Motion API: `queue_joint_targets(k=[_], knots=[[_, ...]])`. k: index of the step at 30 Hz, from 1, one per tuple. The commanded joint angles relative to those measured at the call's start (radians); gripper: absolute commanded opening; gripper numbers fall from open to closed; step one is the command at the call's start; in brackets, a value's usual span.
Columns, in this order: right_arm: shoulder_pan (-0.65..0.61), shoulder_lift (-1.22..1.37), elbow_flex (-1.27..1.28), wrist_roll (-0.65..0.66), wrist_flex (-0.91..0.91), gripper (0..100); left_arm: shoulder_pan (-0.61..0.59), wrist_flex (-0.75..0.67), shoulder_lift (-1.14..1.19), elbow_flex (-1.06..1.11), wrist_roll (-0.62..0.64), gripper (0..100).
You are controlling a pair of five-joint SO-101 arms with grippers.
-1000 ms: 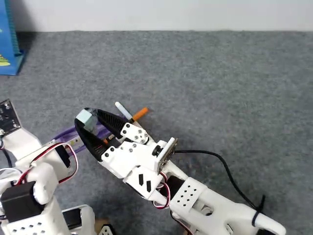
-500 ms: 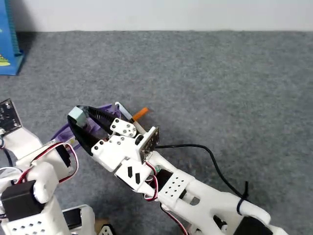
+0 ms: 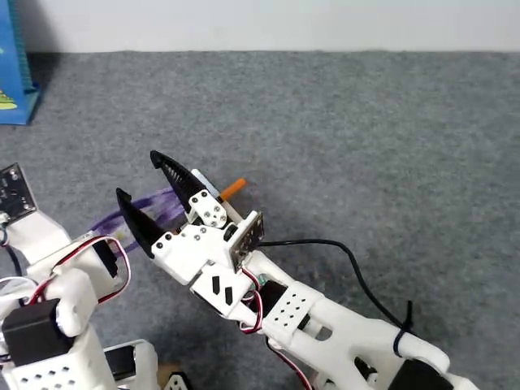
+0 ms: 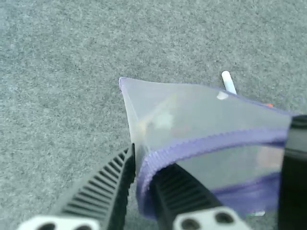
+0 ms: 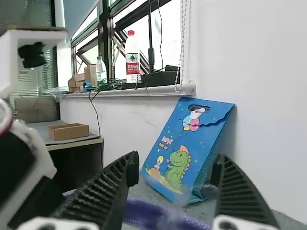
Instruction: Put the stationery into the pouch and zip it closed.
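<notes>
A clear pouch point(image 4: 201, 120) with a purple zip edge point(image 3: 154, 203) is held up above the grey carpet. My left gripper point(image 4: 142, 167) is shut on that edge near the pouch's corner. My right gripper point(image 3: 137, 175) hangs open just above the pouch mouth, with nothing between its fingers point(image 5: 103, 191). Pale shapes show faintly through the pouch wall; I cannot tell what they are. An orange pen point(image 3: 233, 188) and a white pen point(image 3: 203, 182) lie on the carpet beside the pouch, partly hidden by the right arm. The white pen's tip point(image 4: 228, 81) pokes out behind the pouch.
A blue gift bag point(image 3: 15, 73) with a dinosaur print point(image 5: 192, 148) stands at the far left against the white wall. The left arm's body point(image 3: 49, 301) fills the near left corner. Open carpet stretches to the right and back.
The right gripper carried a pale blue block left over the pouch, then opened. The block is gone from its fingers. The left arm has not moved.
</notes>
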Motion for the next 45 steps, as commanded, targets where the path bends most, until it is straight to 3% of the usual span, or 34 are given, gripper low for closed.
queue_joint_targets(k=[1, 5, 9, 15, 24, 28, 37, 45], knots=[[0.041, -0.051, -0.04, 0.015, 0.117, 24.1, -0.005, 0.018, 0.014, -0.018, 0.005, 1], [0.117, -0.223, -0.051, -0.078, 0.401, 24.1, -0.005, 0.018, 0.014, -0.018, 0.006, 1], [0.222, -0.426, -0.12, -0.206, 0.823, 24.1, -0.005, 0.018, 0.014, -0.016, 0.008, 1], [0.357, -0.588, -0.269, -0.235, 1.395, 24.0, -0.005, 0.017, 0.014, 0.002, 0.008, 1], [0.372, -0.544, -0.292, -0.23, 1.814, 24.0, -0.035, 0.017, 0.018, 0.002, 0.008, 1], [0.367, -0.423, -0.292, -0.216, 1.9, 24.0, -0.106, 0.012, 0.02, -0.002, 0.005, 1], [0.186, -0.139, -0.285, 0.012, 1.902, 24.0, -0.163, 0.0, 0.02, -0.004, -0.003, 1], [0.282, 0.05, -0.293, 0.049, 1.508, 24.0, -0.227, -0.009, 0.02, 0.002, -0.066, 1]])
